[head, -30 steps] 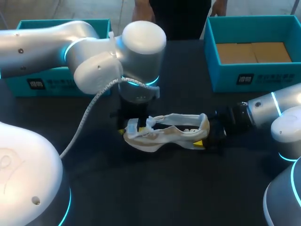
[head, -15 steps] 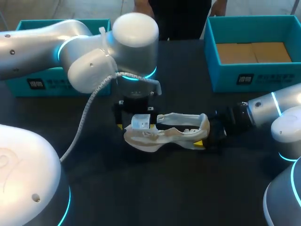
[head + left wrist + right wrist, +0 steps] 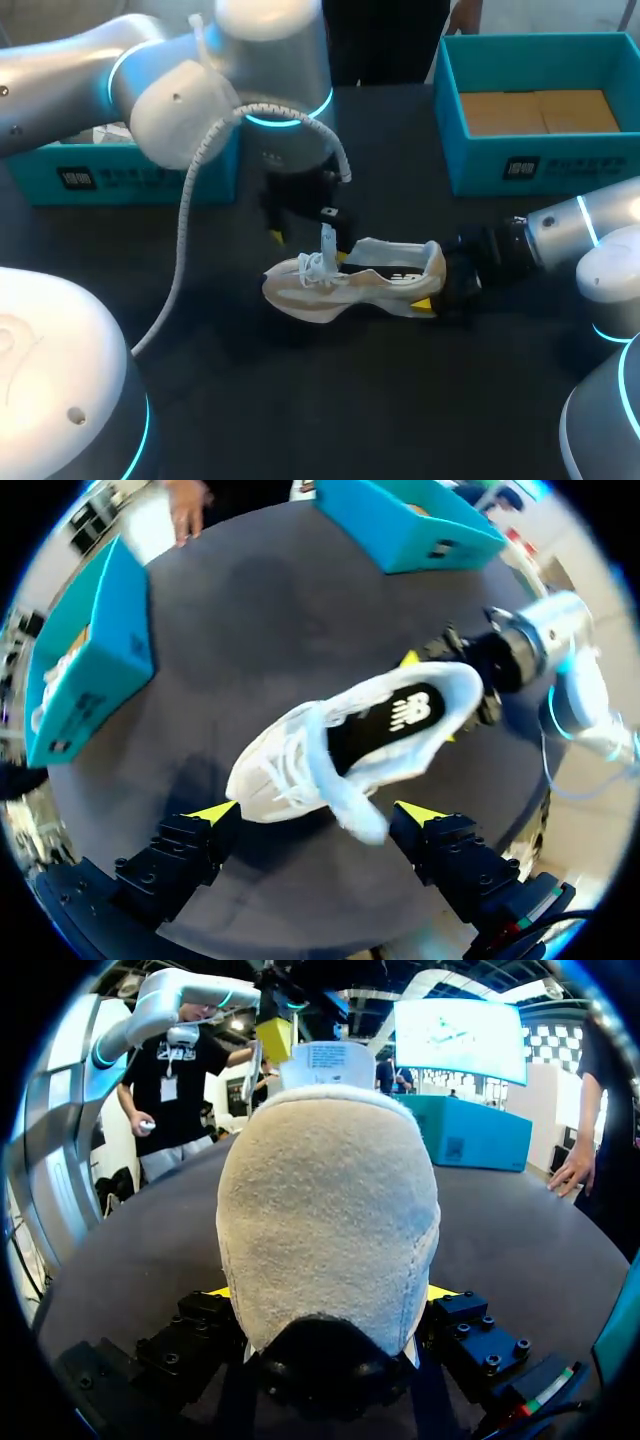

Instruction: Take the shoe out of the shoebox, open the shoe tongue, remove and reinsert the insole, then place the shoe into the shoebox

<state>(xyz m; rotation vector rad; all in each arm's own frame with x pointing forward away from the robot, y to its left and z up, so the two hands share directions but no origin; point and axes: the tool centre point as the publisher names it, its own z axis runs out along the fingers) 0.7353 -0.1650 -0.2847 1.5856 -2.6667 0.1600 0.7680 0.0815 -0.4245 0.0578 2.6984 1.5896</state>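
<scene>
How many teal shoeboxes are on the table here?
2. The left shoebox stands at the table's far left, partly covered by the left arm; the right shoebox at its far right. No others show.

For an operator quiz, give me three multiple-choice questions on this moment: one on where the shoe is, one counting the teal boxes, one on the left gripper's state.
1. Where is the shoe? A in the left box; B in the right box; C on the table.
2. How many teal boxes stand on the table? A one; B two; C three.
3. The left gripper is: A open; B shut on the shoe; C shut on a box.

Answers: C, the shoe lies outside both boxes; B, one box at each rear side; A, its yellow tips stand wide apart above the shoe.
</scene>
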